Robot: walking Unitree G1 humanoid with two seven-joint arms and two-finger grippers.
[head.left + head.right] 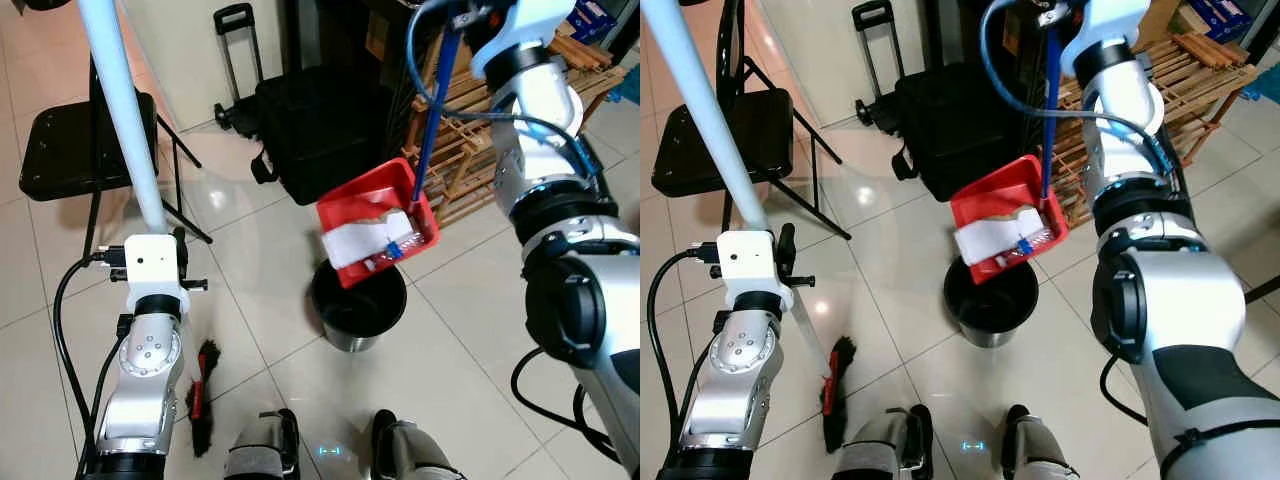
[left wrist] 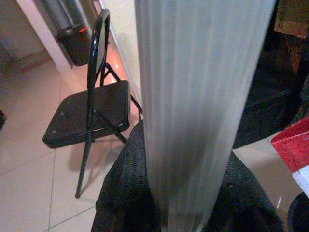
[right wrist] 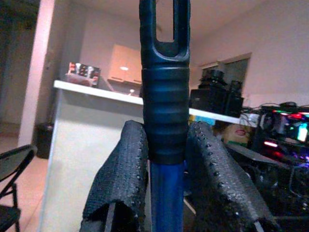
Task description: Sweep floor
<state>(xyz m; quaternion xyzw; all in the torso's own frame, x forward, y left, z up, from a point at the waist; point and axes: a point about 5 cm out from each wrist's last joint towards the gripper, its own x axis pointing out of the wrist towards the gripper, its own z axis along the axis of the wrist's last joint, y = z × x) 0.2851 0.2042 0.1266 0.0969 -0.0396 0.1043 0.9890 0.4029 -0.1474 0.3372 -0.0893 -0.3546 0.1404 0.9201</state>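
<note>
Right gripper [image 3: 164, 193]: fingers clamped on the blue dustpan handle [image 1: 432, 110].
Dustpan [image 1: 375, 215]: red, tilted over the black bin [image 1: 358, 305], frame centre.
Left gripper [image 2: 188, 203]: fingers clamped on the broom pole [image 1: 125, 115].
Risk: debris [image 1: 365, 240] may be spilled past the bin rim if the tilt drifts.

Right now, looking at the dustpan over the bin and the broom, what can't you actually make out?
- Bin contents: in the eye views the red dustpan covers part of the opening, and the rest is dark.
- Dustpan litter: white paper hides whatever lies under it.
- Left gripper: in the left wrist view the pale broom pole blocks the view between its fingers.
- Broom pole: partly behind the left arm in the left eye view.
</note>
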